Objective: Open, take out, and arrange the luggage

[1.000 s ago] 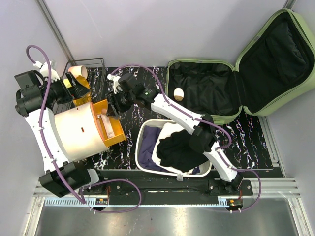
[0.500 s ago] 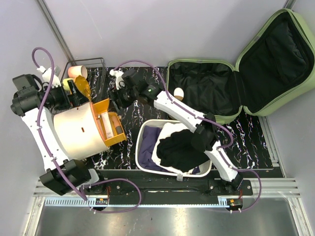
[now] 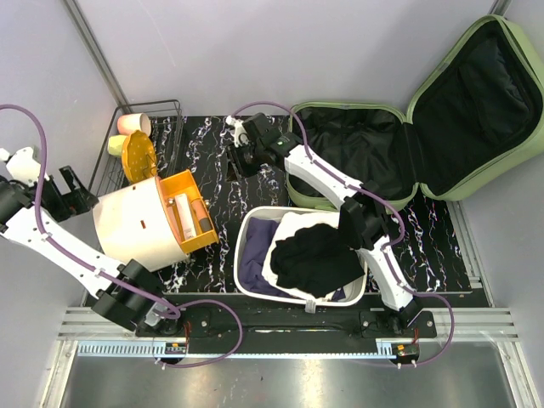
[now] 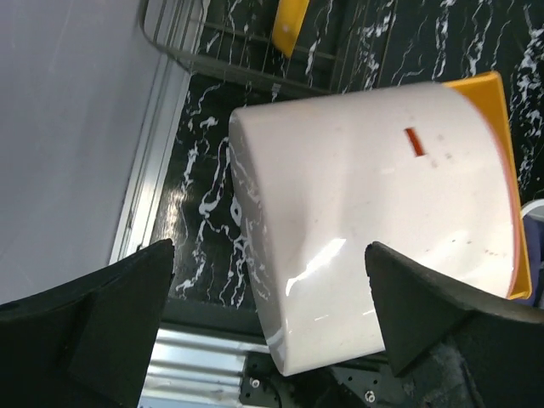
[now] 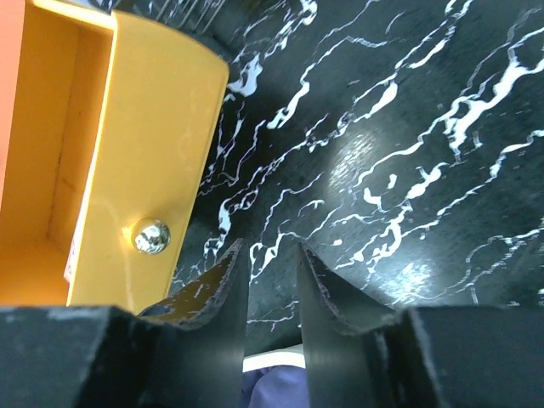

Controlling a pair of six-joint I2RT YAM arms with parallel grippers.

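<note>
The luggage (image 3: 348, 153), an olive-green soft suitcase, lies open at the back right. Its lid (image 3: 480, 98) is thrown back and the black lining shows. My right gripper (image 3: 241, 153) hovers over the dark marbled table just left of the suitcase's rim. In the right wrist view its jaws (image 5: 270, 246) stand a narrow gap apart with nothing between them. My left gripper (image 3: 61, 191) is far left, wide open. In the left wrist view it (image 4: 270, 255) frames the white and orange container (image 4: 374, 195) without touching it.
The white and orange container (image 3: 144, 225) stands upright at the left, with an orange lid (image 3: 136, 157) leaning by a wire basket (image 3: 161, 119) holding cups. A white bin (image 3: 248, 234) full of dark clothes stands at the front centre. A grey wall lies behind.
My right gripper swung right, from the orange container toward the suitcase, and its jaws narrowed. My left arm pulled back to the far left, away from the container.
</note>
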